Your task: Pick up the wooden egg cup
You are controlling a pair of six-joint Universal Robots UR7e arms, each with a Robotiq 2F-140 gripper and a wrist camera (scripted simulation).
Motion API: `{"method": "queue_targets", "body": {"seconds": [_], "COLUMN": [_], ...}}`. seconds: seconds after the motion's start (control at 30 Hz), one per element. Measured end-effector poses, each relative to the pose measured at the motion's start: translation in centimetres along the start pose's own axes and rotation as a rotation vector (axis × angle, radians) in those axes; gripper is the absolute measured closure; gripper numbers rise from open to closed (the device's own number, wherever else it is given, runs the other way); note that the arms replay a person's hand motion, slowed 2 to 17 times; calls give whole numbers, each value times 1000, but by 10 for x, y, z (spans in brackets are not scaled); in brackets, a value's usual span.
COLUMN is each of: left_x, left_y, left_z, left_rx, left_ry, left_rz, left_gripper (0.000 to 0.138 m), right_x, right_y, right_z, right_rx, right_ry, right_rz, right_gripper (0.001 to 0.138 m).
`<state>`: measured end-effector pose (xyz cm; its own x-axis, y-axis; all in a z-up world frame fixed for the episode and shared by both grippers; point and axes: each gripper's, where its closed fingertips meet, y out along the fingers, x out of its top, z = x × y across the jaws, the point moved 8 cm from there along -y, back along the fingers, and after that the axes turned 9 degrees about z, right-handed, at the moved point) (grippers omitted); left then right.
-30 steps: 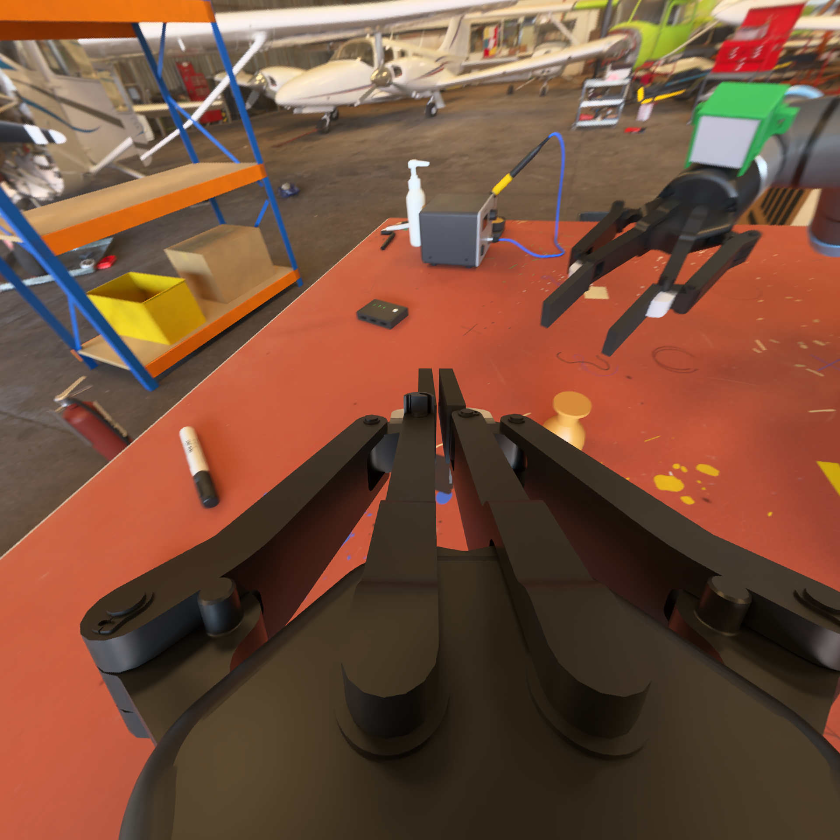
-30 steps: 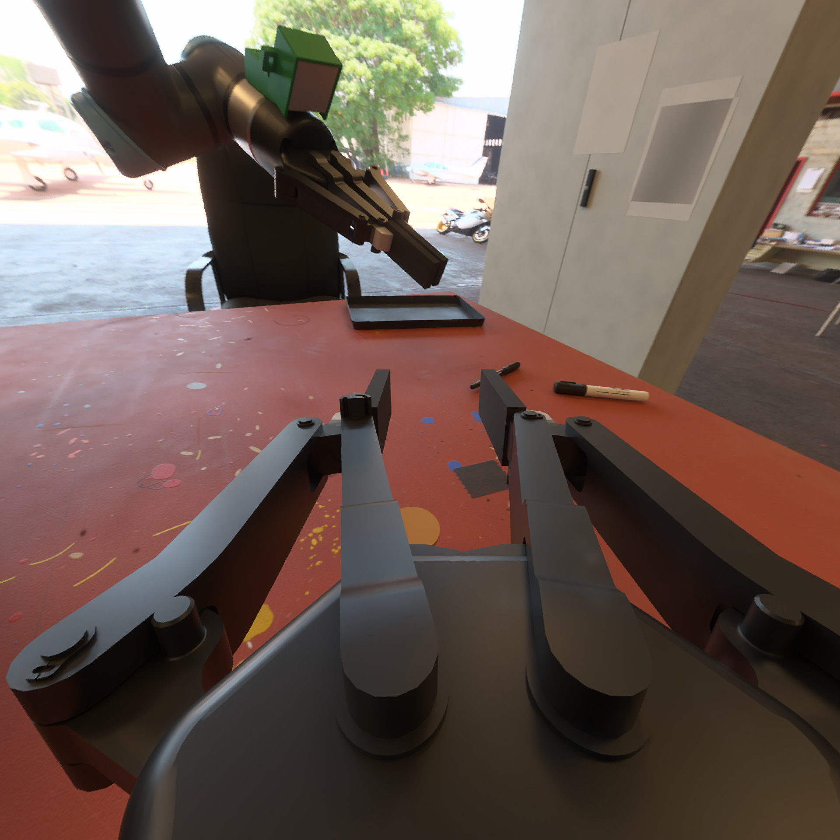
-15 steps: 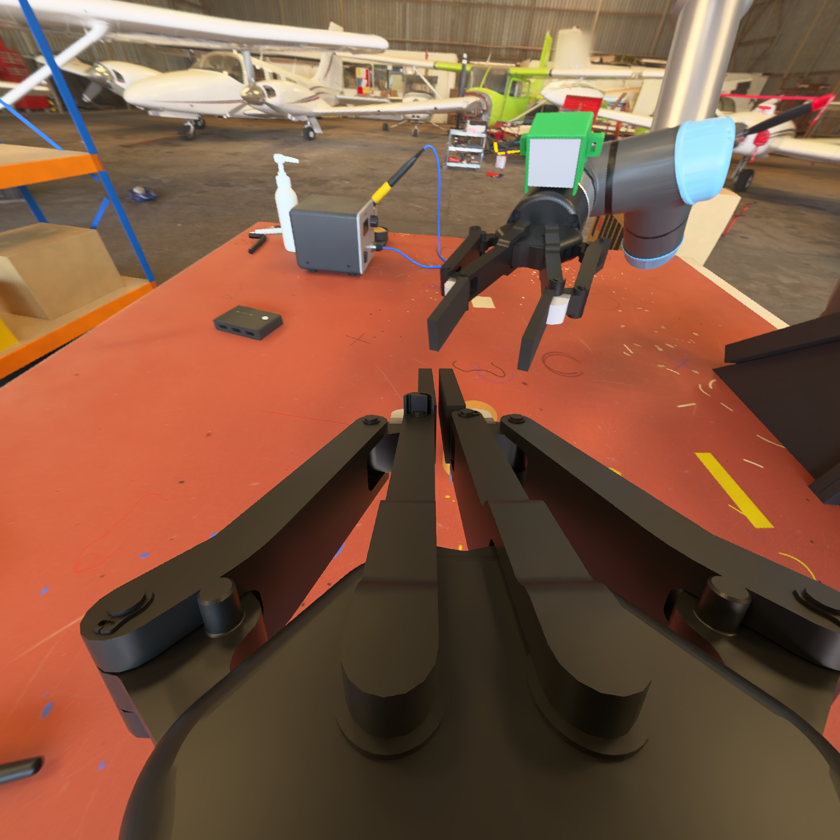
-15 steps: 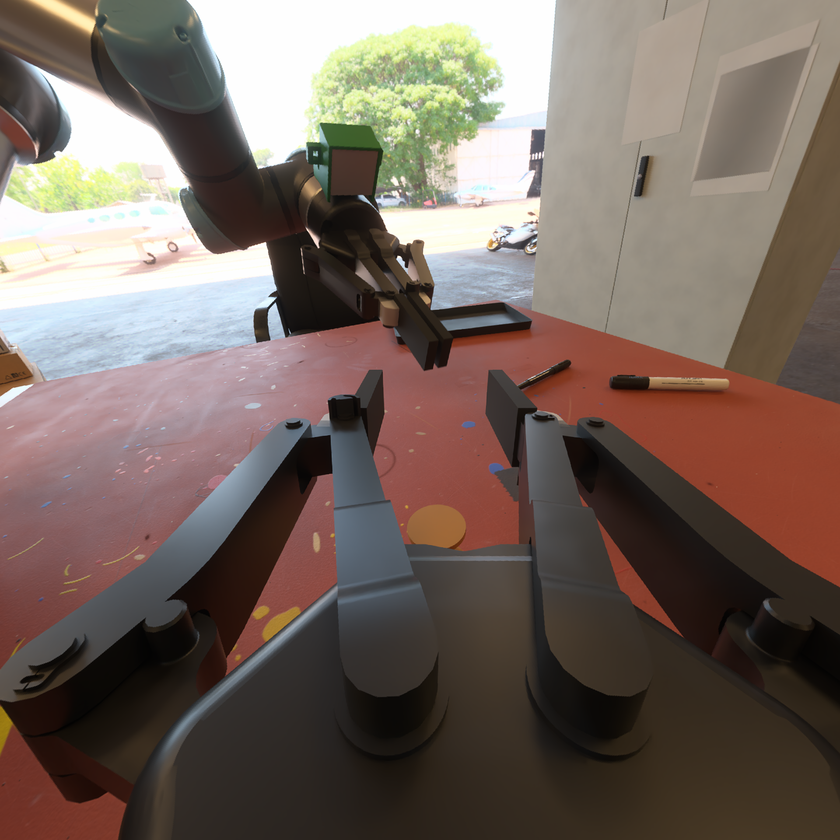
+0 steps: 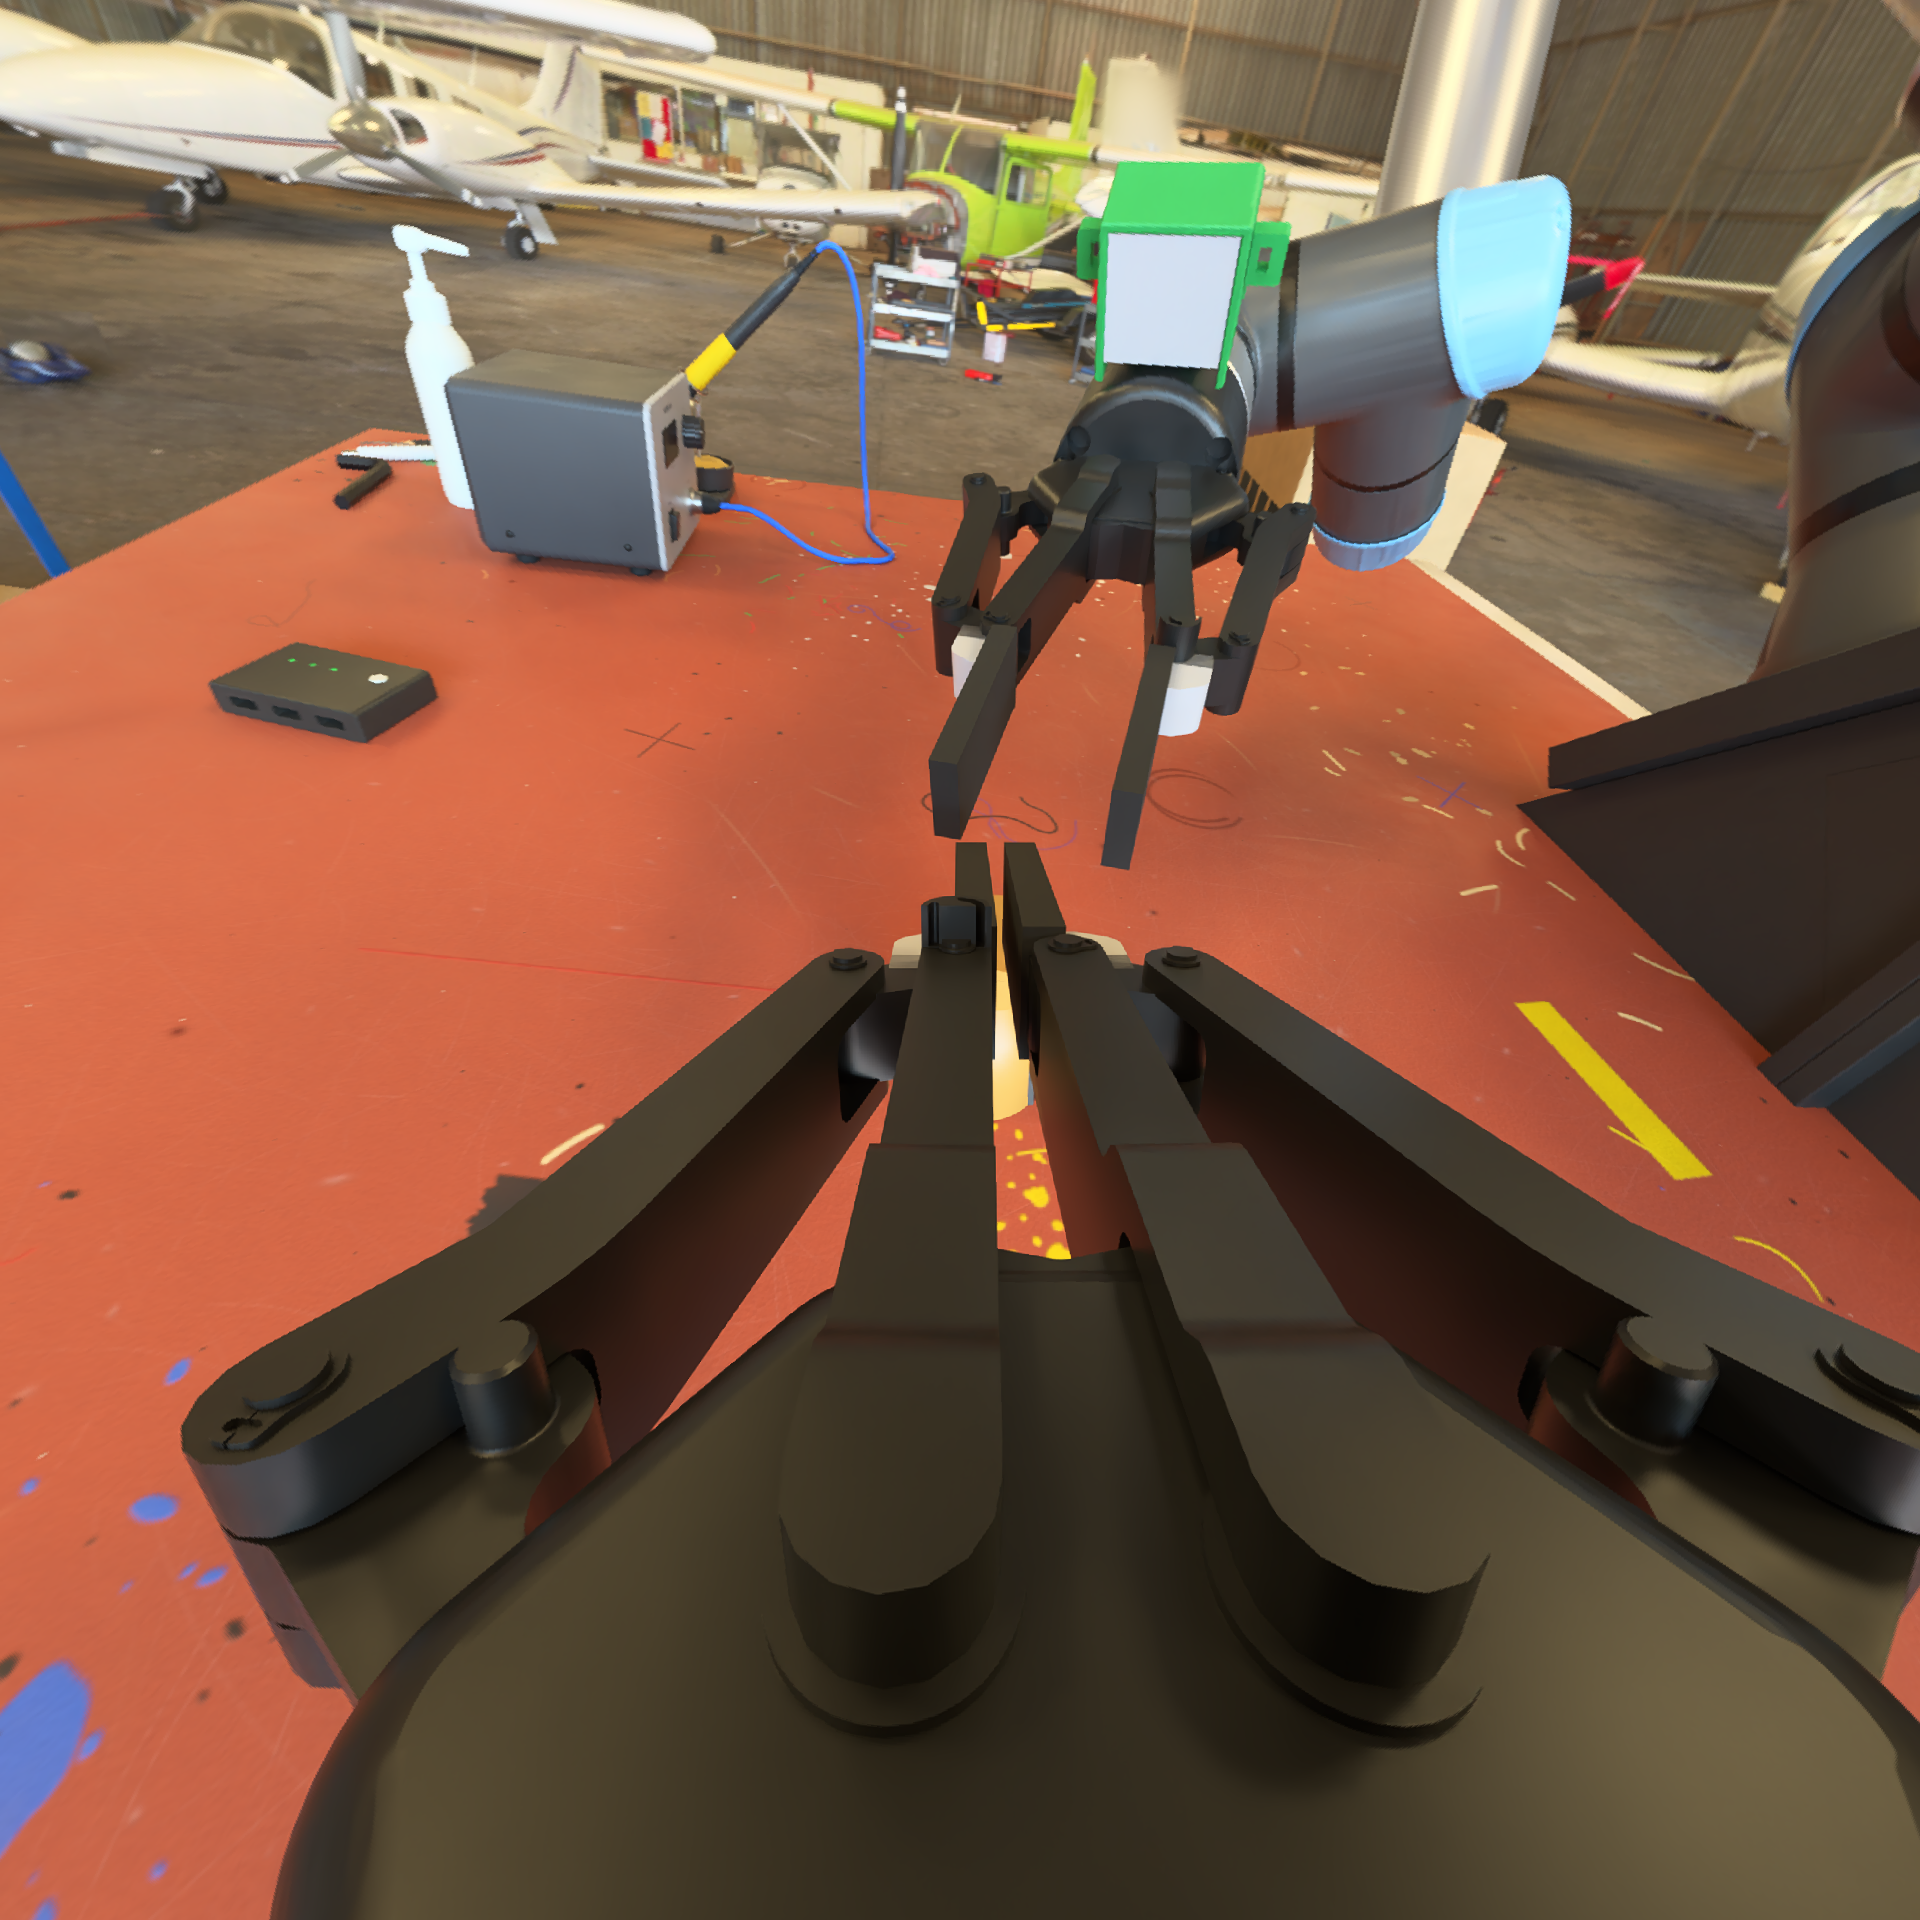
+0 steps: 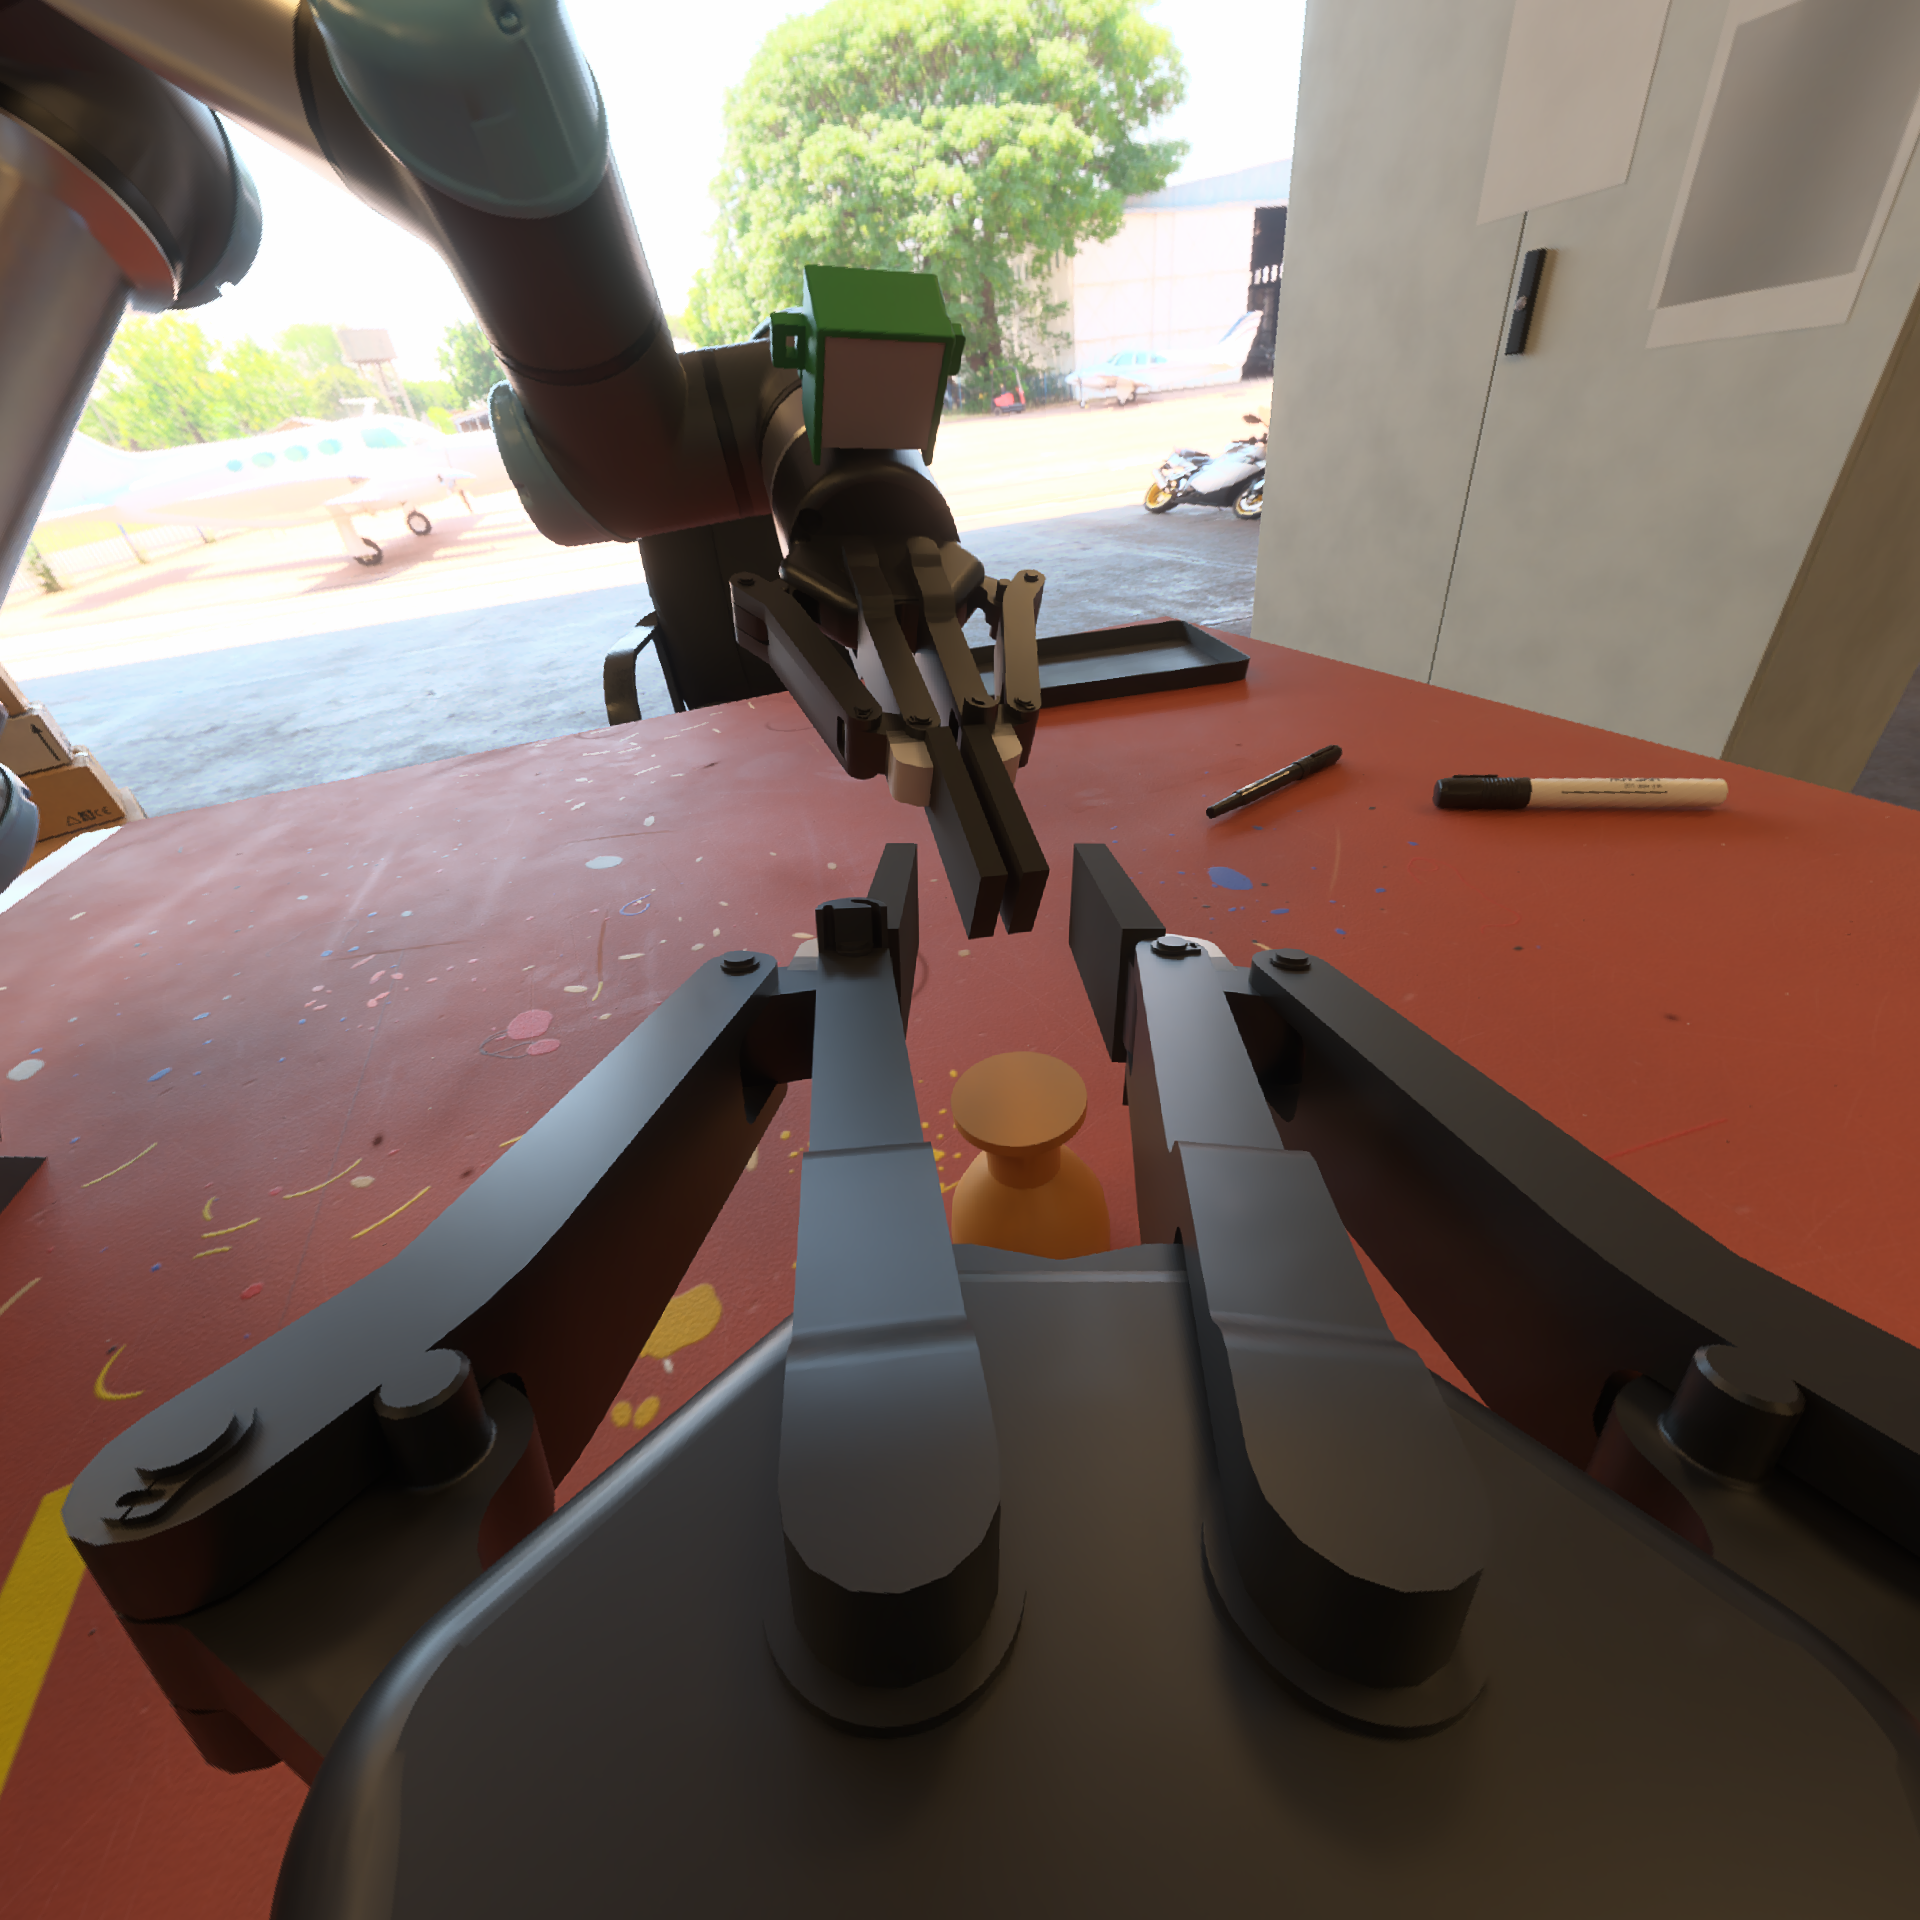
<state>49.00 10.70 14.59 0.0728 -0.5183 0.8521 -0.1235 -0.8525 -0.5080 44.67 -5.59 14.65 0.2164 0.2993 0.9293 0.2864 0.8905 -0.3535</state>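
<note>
The wooden egg cup [image 6: 1023, 1153] stands upside down, foot up, on the red table [image 6: 312, 987]. My right gripper [image 6: 997, 894] is open and hangs over it. The cup shows low between its two fingers, near the palm, with no contact visible. My left gripper [image 5: 997, 873] is shut and empty. A sliver of the cup [image 5: 1006, 1060] shows through the narrow gap behind its fingers. The two grippers point at each other, tips almost meeting. The left gripper [image 6: 1003, 904] shows shut in the right wrist view, and the right gripper [image 5: 1036, 836] shows open in the left wrist view.
A grey soldering station [image 5: 571, 468], a white pump bottle [image 5: 431, 332] and a black hub [image 5: 322, 691] sit at the far left. A black tray [image 6: 1132, 660], a pen [image 6: 1273, 779] and a marker [image 6: 1579, 793] lie by the wall side. A dark stand [image 5: 1766, 831] rises at the right.
Both grippers have moved toward each other until their tips nearly meet. The left wrist view has swung right. The egg cup now shows between the right gripper's fingers.
</note>
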Motion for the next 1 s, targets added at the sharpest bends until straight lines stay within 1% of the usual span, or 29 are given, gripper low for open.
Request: {"method": "queue_targets", "body": {"seconds": [0.2, 0.57, 0.7, 0.8, 0.9, 1.0], "left_x": [-6, -14, -16, -17, -17, -16], "left_y": [13, 28, 30, 31, 31, 30], "left_z": [1, 5, 6, 6, 4, 1], "left_rx": [-56, -86, -78, -54, -30, -14], "left_ry": [-1, -12, -12, -3, 8, 16], "left_rz": [-7, -8, -4, -2, -9, -23], "left_gripper": [134, 130, 126, 120, 109, 102], "right_x": [-9, -20, -21, -22, -22, -22], "right_y": [-2, -4, -6, -7, -8, -8], "right_z": [2, 1, -2, -3, -4, -5], "right_rx": [-19, -89, -118, -124, -120, -122], "right_ry": [13, 48, 68, 88, 109, 123], "right_rz": [-5, 30, 39, 34, 22, 11], "right_gripper": [105, 107, 115, 120, 120, 120]}}
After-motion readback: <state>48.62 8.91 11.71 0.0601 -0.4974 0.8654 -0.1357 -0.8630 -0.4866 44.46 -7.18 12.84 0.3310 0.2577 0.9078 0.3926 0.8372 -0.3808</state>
